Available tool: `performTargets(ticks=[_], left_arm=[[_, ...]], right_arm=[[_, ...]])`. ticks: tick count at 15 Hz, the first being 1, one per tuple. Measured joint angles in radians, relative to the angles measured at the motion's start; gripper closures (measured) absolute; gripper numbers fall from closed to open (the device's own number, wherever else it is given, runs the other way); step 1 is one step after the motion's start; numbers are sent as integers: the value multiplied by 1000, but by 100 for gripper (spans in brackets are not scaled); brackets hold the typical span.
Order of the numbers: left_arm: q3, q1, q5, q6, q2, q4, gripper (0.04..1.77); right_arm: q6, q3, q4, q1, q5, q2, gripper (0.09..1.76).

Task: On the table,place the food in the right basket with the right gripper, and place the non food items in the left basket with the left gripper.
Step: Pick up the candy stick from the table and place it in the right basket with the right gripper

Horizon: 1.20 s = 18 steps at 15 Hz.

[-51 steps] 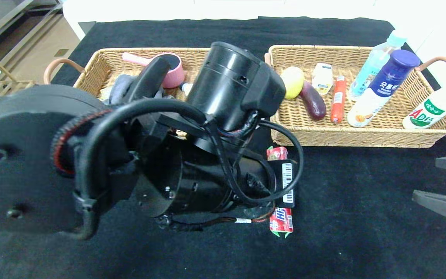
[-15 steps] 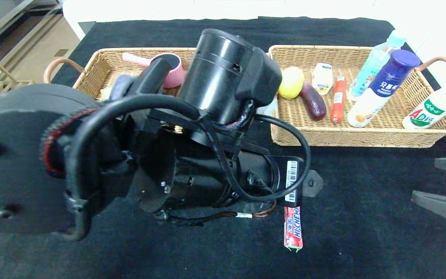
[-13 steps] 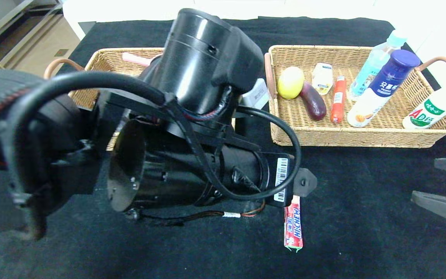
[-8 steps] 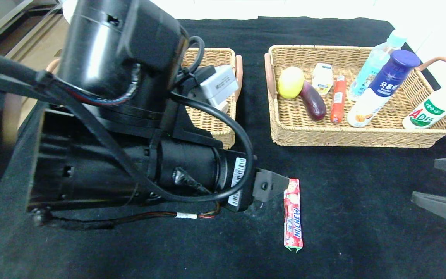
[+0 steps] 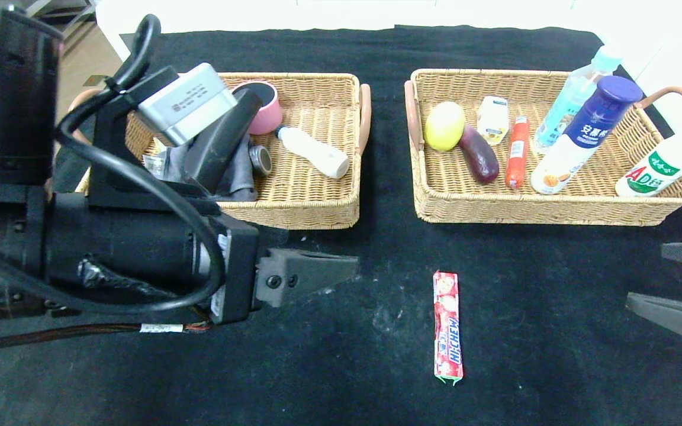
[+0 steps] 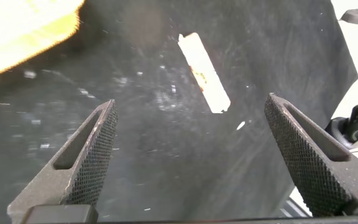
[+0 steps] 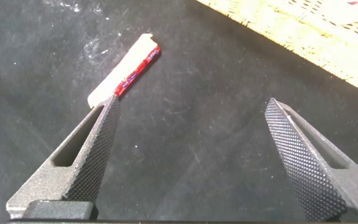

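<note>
1. Left gripper (image 5: 317,273): well above the table (image 5: 554,331), just in front of the left basket (image 5: 293,207); fingers spread wide, empty. Left wrist view shows only black cloth and the candy between them.
2. Right gripper (image 7: 194,162): at the table's right edge, fingers also wide apart, holding nothing.
3. HI-CHEW candy stick (image 5: 447,325): flat on the cloth in front of the right basket (image 5: 554,207), between the two grippers, alone on the table.
4. Step in hand, as I judge: non-food sorted; the candy is the last food left.
5. Next move: right gripper goes inward, straddles the stick across its narrow width, pinches low.
6. Room: open cloth all round the candy; basket's near wall needs a lift to clear.
</note>
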Motion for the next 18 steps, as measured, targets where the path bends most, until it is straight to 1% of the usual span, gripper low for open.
performTargets(ticks=[2, 3, 5, 9, 11, 13, 14, 17, 18], left_arm=[[66, 68, -63, 16, -50, -53, 11], [94, 98, -83, 18, -72, -84, 11], [143, 141, -93, 23, -107, -128, 10], [186, 187, -90, 51, -147, -122, 10], [210, 214, -85, 110, -158, -121, 10], [237, 232, -49, 183, -167, -121, 10], [250, 236, -31, 205, -173, -120, 10], [271, 239, -19, 226, -184, -117, 9], [273, 239, -7, 234, -186, -117, 9]], right_arm=[[0, 0, 0, 0, -1, 2, 14], [0, 0, 0, 0, -1, 4, 14], [1, -2, 0, 0, -4, 8, 14], [1, -5, 0, 1, -38, 20, 14], [1, -8, -2, 1, -39, 27, 14], [2, -11, -1, 1, -40, 33, 14], [3, -12, -2, 1, -40, 36, 14], [8, -16, -3, 3, -78, 51, 14], [9, -17, -7, 8, -80, 55, 14]])
